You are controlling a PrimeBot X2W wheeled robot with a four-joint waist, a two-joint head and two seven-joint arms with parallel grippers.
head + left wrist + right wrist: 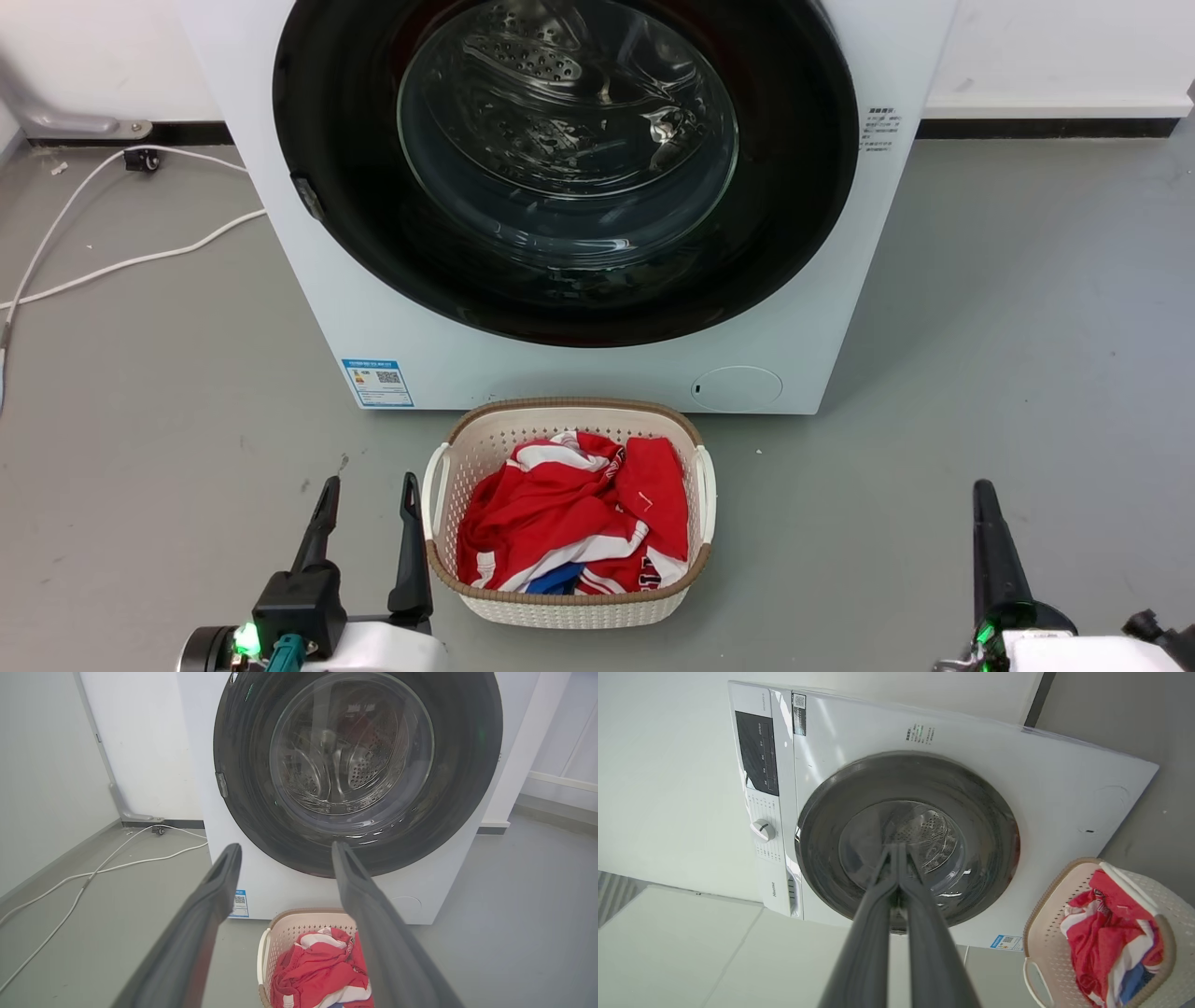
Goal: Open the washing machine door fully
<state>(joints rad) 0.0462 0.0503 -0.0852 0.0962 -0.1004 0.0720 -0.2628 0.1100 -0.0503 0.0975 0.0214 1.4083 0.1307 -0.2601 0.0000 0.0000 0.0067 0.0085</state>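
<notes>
Basket (pixel 569 407), white, on floor (pixel 1027 327) before washer (pixel 560 373): red-white-blue clothes (pixel 569 523) heaped inside. Door (pixel 803 187) shut against washer. Left gripper (pixel 371 485) spread wide; right gripper (pixel 896 849) pressed tip to tip

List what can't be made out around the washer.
Top of the washing machine door: head view, cut off by the upper edge.
Blue label print: head view, too small.
Bottom of the basket: head view, covered by red clothes.
Control panel markings: right wrist view, too small.
</notes>
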